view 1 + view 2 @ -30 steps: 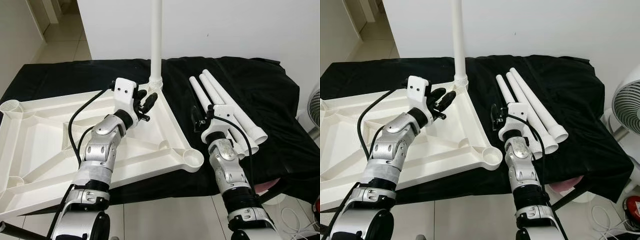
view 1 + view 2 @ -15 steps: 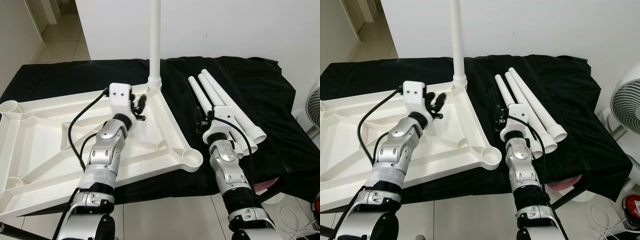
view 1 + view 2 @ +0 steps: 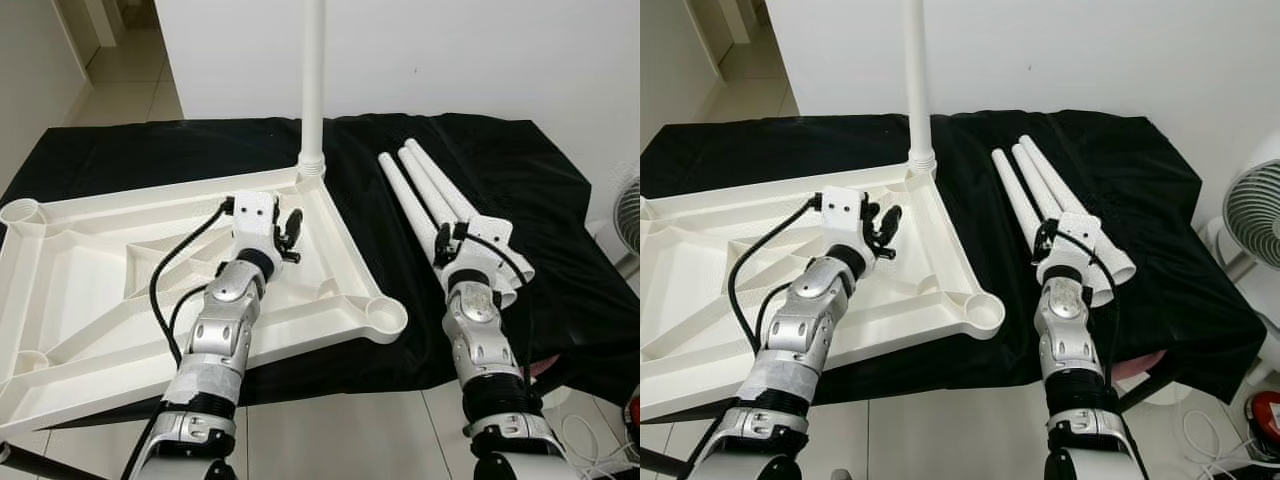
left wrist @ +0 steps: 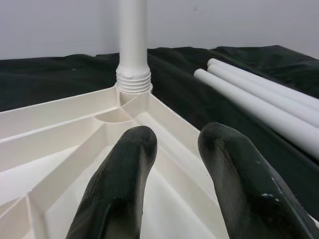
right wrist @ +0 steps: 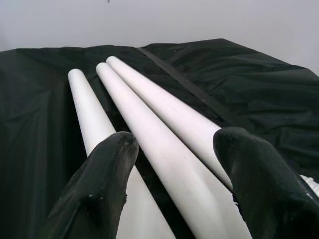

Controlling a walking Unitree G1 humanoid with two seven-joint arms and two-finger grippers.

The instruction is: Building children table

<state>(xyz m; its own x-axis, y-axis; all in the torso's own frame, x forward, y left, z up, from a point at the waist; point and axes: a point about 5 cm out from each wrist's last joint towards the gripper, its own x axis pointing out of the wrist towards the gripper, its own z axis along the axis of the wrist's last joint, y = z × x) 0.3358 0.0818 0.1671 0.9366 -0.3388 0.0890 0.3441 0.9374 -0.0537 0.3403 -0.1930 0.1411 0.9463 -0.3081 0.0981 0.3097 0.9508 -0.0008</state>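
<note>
One large white plastic tabletop (image 3: 90, 290) lies upside down in front of me on a black cloth (image 3: 520, 180) draped over the work surface, its ribbed underside facing up and round leg sockets at its corners. I can see one white tubular leg (image 3: 313, 90) already standing upright in the far corner socket, its threaded collar seated where the two rim walls meet. Three more long white plastic legs (image 3: 440, 205) lie side by side on the cloth just to the right of the tabletop, touching one another and pointing away from me. My left gripper (image 4: 172, 164) hovers over the inside of the tabletop near that far corner, its two black fingers (image 4: 122, 184) parted by a narrow gap and clasping nothing, aimed toward the base of the standing leg. My right gripper (image 5: 172, 174) sits over the near ends of the three loose legs, fingers spread wide so that they straddle the middle one, with no clear grip on it. Beyond the cloth I see a plain white wall (image 3: 450, 50), pale floor tiles (image 3: 330, 440) below, and part of a white electric fan (image 3: 1255, 215) at the right edge.
</note>
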